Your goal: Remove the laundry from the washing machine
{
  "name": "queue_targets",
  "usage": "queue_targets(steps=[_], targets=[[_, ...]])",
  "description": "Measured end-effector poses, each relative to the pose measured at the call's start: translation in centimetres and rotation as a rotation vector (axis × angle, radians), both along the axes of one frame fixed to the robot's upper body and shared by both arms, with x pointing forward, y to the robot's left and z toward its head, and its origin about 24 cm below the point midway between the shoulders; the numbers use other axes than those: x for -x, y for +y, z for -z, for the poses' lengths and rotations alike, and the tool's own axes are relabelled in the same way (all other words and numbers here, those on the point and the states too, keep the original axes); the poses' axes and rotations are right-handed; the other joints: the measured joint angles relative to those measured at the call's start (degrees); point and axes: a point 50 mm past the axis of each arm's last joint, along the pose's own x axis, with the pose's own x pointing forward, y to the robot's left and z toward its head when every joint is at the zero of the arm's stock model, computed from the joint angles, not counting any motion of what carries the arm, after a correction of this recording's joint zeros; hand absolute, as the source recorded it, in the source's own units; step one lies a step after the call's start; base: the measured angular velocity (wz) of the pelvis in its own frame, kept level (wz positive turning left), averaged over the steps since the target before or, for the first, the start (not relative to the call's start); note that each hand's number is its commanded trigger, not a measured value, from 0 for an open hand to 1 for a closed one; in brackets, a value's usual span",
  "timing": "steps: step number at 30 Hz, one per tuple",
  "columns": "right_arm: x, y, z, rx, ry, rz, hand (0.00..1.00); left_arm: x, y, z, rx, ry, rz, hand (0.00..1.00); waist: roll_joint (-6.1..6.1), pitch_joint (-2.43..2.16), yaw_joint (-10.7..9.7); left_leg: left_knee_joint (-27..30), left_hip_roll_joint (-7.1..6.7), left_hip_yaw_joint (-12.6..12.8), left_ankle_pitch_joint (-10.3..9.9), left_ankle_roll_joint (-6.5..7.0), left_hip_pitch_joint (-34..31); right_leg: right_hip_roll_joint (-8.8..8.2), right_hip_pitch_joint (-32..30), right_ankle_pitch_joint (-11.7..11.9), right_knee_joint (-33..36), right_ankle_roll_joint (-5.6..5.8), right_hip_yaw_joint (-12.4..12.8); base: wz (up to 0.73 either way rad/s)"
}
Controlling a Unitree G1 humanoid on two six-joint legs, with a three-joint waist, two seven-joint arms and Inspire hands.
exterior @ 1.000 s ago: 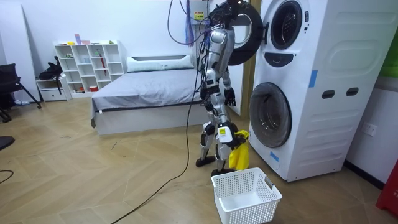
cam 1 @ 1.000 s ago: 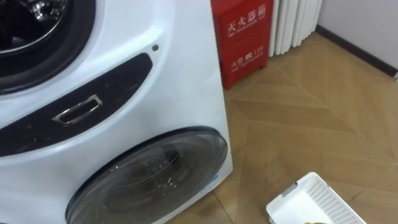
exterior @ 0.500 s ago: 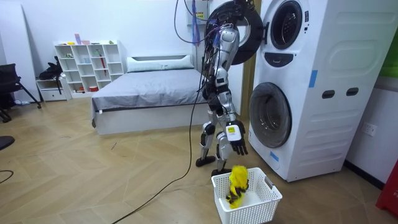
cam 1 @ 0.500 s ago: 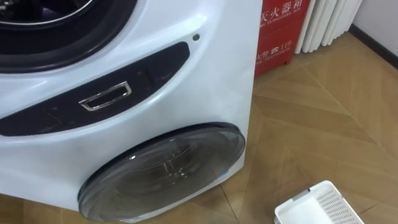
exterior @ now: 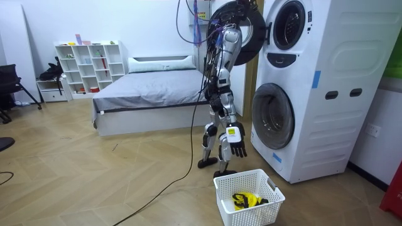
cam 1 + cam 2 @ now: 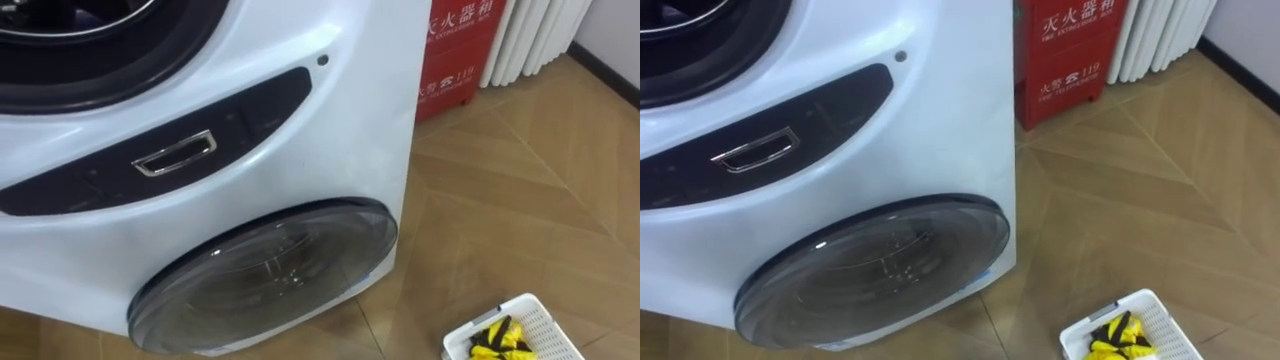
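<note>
- yellow cloth [image 6: 497, 340] lies in the white basket [image 6: 548, 322], at 5 o'clock from the washing machine [image 6: 330, 150].
- right hand [image 5: 237, 140] hangs wide open at 12 o'clock over the basket.

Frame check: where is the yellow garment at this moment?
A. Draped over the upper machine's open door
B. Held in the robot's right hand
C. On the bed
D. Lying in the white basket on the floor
D: the yellow garment lies on the bottom of the white basket, which stands on the floor before the washing machine. The right hand hangs above the basket with open fingers, holding nothing.
</note>
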Motion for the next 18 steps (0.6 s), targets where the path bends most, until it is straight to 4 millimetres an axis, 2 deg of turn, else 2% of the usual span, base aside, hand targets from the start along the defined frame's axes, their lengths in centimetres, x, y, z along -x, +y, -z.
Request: queue_targets(steps=[2, 6, 8, 13, 18], targets=[[-0.05, 0.02, -0.01, -0.004, -0.002, -0.004, 0.00, 0.03, -0.01, 0.01, 0.003, 0.002, 0.002, 0.00, 0.23, -0.16, 0.1, 0.0, -0.03, -0.2, 0.0, 0.00, 0.0, -0.01, 0.0, 0.0, 0.0, -0.01, 0.0, 0.03], [-0.07, 0.01, -0.02, -0.003, -0.003, -0.006, 0.00, 0.13, -0.13, 0.08, 0.019, 0.016, 0.012, 0.00, 1.51, -1.01, 0.3, -0.1, -0.08, -1.0, 0.0, 0.00, 0.1, -0.13, 0.1, 0.0, 0.1, -0.02, -0.4, 0.02], [-0.05, 0.01, -0.01, -0.004, -0.002, -0.006, 0.00, 0.11, -0.15, 0.08, 0.020, 0.016, 0.013, 0.00, 1.89, -0.95, 0.4, -0.1, -0.09, -1.0, 0.0, 0.00, 0.2, -0.16, 0.2, 0.0, 0.2, -0.03, -0.6, 0.00], [0.13, -0.10, 0.01, 0.001, 0.005, -0.009, 0.00, 0.26, -0.29, 0.15, 0.022, 0.028, 0.025, 0.00, 2.83, -0.38, 0.4, 0.0, -0.24, -1.2, 0.1, 0.13, 0.2, -0.42, 0.0, -0.3, 0.5, -0.02, -0.6, 0.04], [0.37, -0.15, 0.12, -0.008, 0.012, -0.014, 0.00, 0.52, -0.27, 0.19, 0.037, 0.030, 0.001, 0.00, 2.76, -0.28, 0.8, 0.1, -0.25, -1.5, 0.1, 0.06, 0.5, -0.62, 0.4, -0.8, 1.3, -0.10, -1.0, 0.03]])
